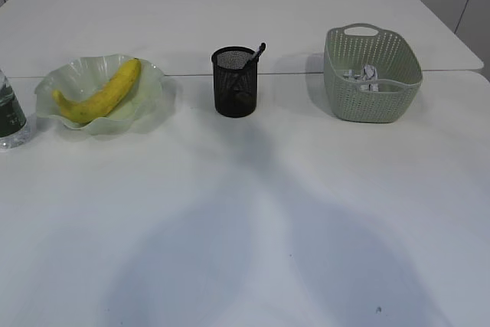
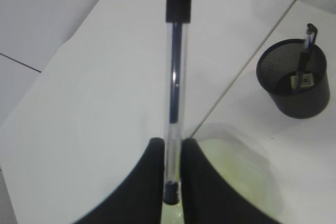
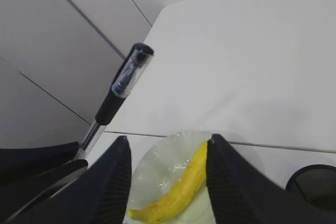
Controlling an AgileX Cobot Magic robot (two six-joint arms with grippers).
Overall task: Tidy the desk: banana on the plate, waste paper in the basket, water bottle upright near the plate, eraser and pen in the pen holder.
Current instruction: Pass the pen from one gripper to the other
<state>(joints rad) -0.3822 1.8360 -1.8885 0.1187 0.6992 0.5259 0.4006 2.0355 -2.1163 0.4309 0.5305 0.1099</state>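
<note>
step: pen to pen holder (image 2: 294, 85) | left end effector (image 2: 171, 169) clamps pen (image 2: 175, 77); right end effector (image 3: 165, 174) open, empty | advice: keep pen vertical, release centred over rim

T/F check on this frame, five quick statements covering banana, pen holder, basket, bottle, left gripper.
1. The banana lies on the plate. True.
2. The pen holder is empty. False: a pen leans in it, and the left wrist view shows a small labelled block inside, likely the eraser.
3. The basket holds crumpled paper. True.
4. The water bottle stands right of the basket. False: it is at the far left edge, beside the plate.
5. The left gripper is open and holds nothing. False: it is shut on a second pen.
</note>
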